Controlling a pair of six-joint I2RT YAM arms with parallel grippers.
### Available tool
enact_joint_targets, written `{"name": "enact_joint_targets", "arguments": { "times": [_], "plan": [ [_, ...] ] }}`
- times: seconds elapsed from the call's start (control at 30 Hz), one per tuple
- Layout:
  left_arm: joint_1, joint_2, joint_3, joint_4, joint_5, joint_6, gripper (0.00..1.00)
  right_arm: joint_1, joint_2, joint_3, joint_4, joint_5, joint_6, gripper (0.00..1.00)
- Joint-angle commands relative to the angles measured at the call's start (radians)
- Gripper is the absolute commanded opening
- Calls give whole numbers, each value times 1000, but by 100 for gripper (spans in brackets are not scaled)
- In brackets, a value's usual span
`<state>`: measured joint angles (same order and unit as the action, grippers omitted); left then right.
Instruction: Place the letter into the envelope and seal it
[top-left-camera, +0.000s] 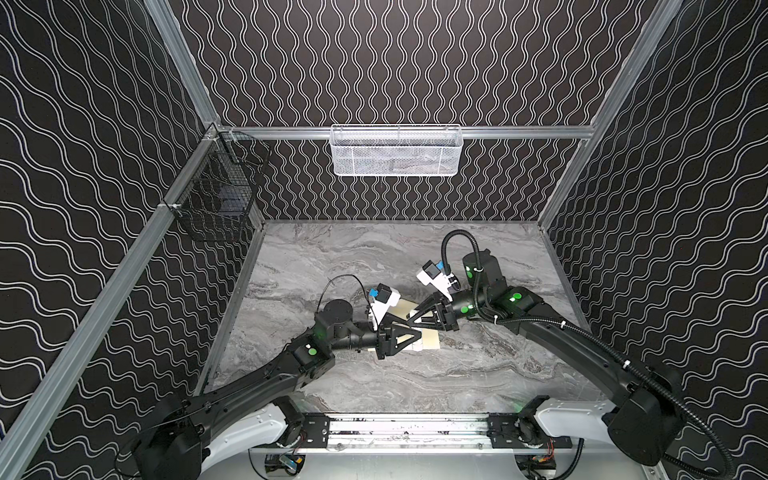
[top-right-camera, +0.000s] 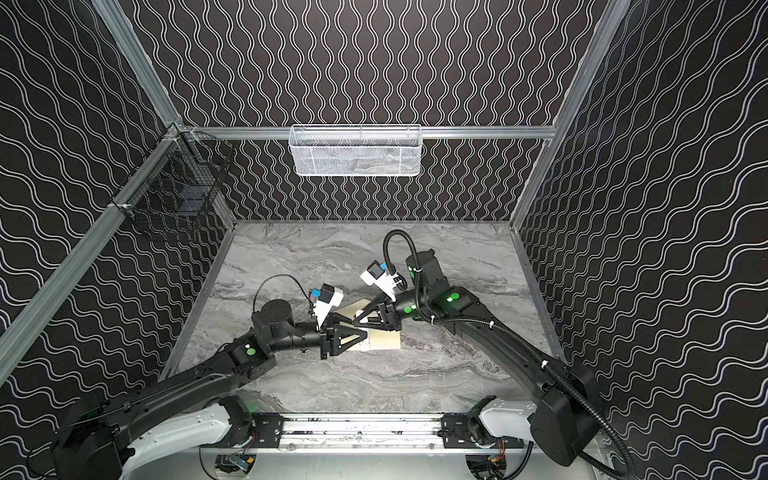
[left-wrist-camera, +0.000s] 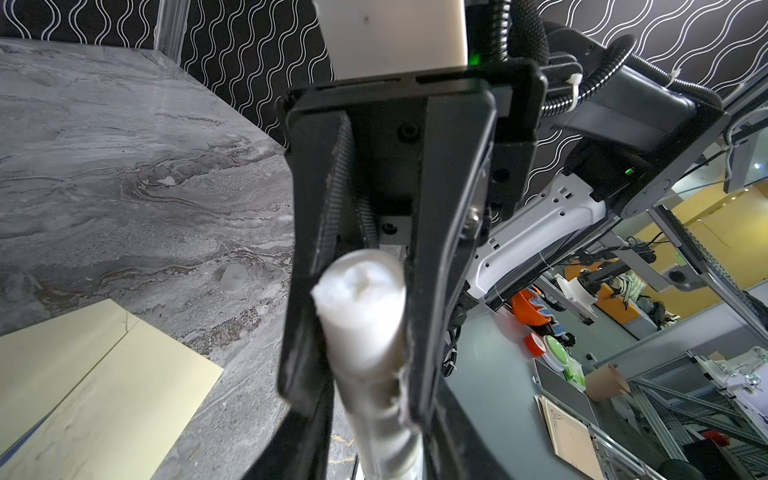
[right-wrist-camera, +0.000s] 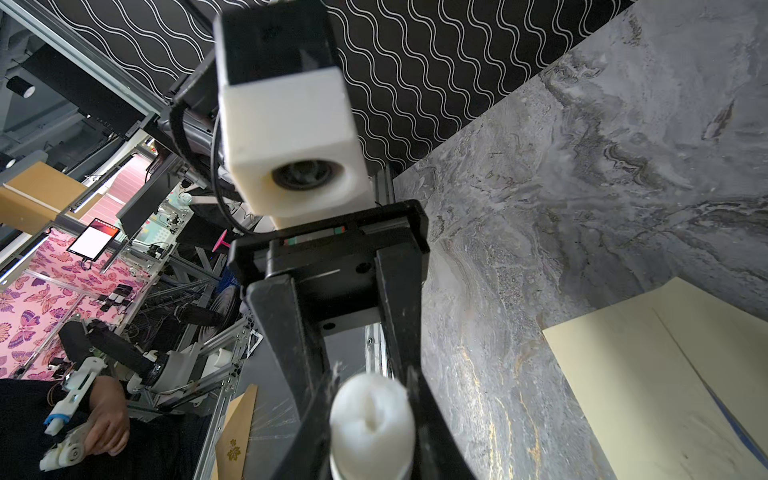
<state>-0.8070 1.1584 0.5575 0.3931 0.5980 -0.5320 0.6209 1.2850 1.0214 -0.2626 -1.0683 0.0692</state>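
At the middle of the table (top-left-camera: 374, 382), the envelope (top-left-camera: 430, 338) lies flat, partly under our 2 grippers, which meet tip to tip well above it. Between them runs a small white cylinder (left-wrist-camera: 361, 324). The right gripper (top-left-camera: 411, 320) has its fingers pressed on both sides of 1 end, and the left gripper (top-left-camera: 417, 333) looks closed narrow on the other end, so we judge both are holding it. Of the letter (right-wrist-camera: 744, 436) we see only a thin blue edge along 1 side of the envelope in the right wrist view. The rest is hidden, and we cannot say whether it sits inside or beneath.

We expect the envelope to handle as light, thin, floppy paper that slides easily on the smooth marble and creases under a hard pinch. To seal it we would pin the body flat near a corner with 1 gripper, then take the flap by its free edge with the other and press along the fold. The cylinder looks rigid and smooth, so it could slip or twist; a grip across its middle seems safest.
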Motion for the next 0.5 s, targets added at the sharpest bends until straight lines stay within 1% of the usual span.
{"name": "enact_joint_targets", "arguments": {
  "times": [0.0,0.2,0.27,0.33,0.47],
  "plan": [
    [0,9,9,44,-14,-11,35,6,6,12,7,-43,-8,3],
    [0,25,21,40,-4,-13,35,15,11,0,44,-34,26,3],
    [0,26,19,41,-7,-14,32,17,11,-4,47,-33,27,3],
    [0,23,20,37,-9,-14,27,19,16,-5,47,-32,29,3],
    [0,16,28,-7,-34,-13,24,18,22,0,33,-28,15,4]
  ]
}}
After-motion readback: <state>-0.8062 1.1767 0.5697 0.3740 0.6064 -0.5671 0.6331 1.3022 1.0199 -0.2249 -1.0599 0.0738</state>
